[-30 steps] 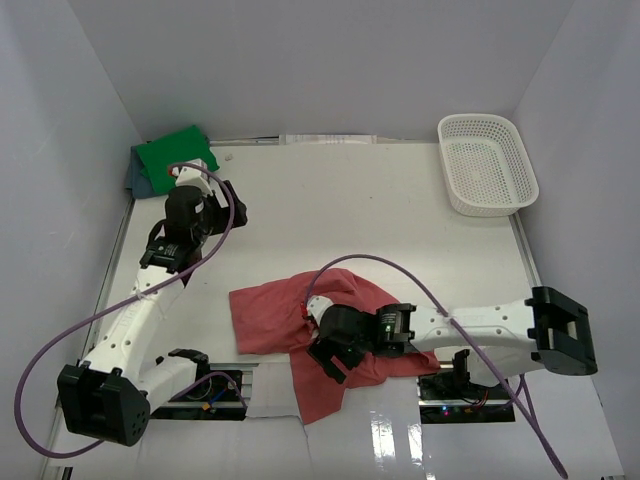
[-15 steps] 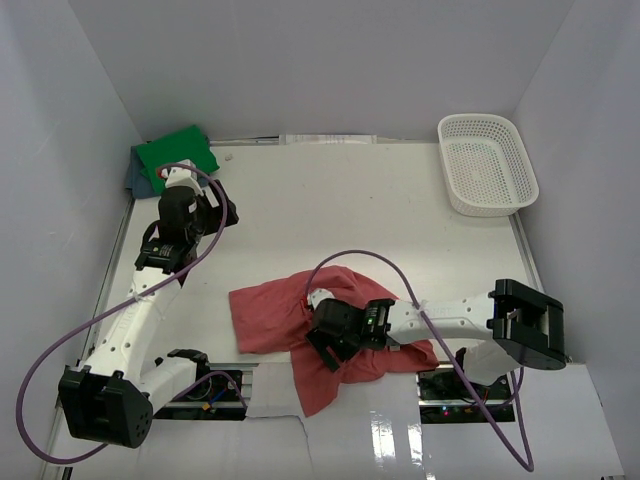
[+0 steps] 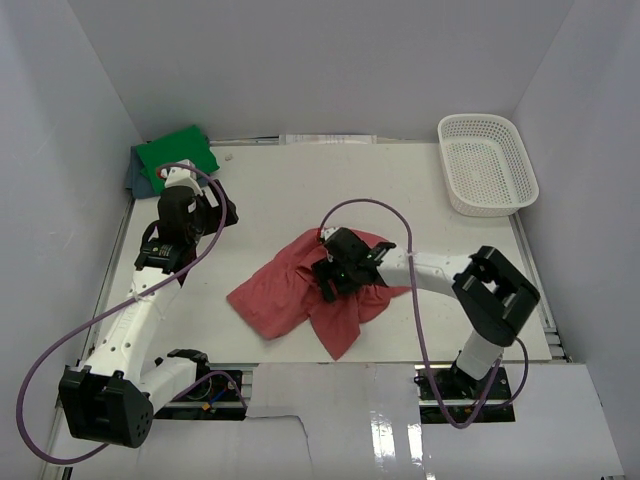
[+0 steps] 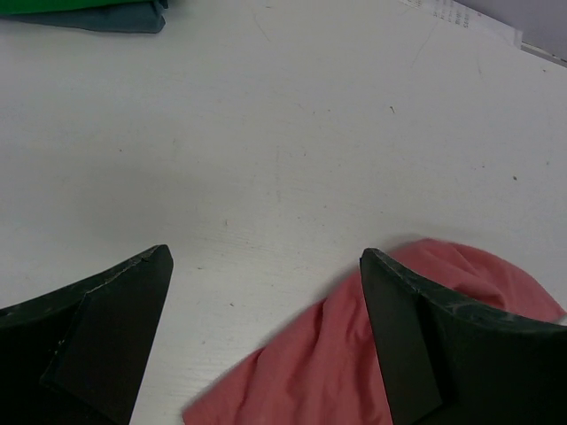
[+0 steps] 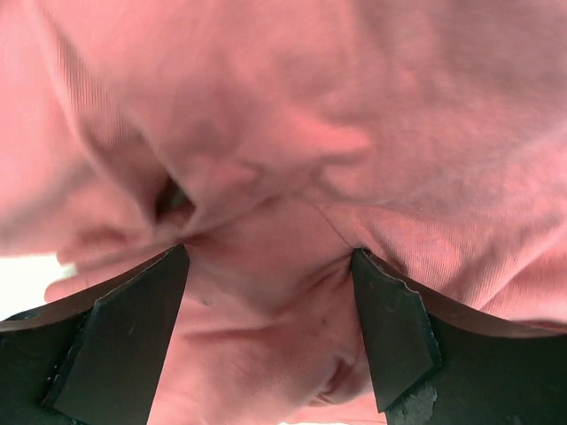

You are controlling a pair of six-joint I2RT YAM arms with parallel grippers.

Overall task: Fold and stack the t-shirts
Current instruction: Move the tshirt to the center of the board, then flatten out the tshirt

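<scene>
White table (image 3: 400, 190) carries the crumpled red t-shirt (image 3: 270, 300); the right gripper (image 5: 267, 255) presses into it with jaws apart, and the left gripper (image 4: 264, 257) gapes nearby. Spreading it flat seems to be the step in hand, so next pinch an edge.

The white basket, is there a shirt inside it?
No, the white basket shows only its bare lattice floor.

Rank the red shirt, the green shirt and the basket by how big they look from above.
1. Red shirt, lying loosely spread out
2. Basket
3. Green shirt, folded in the far corner
</scene>
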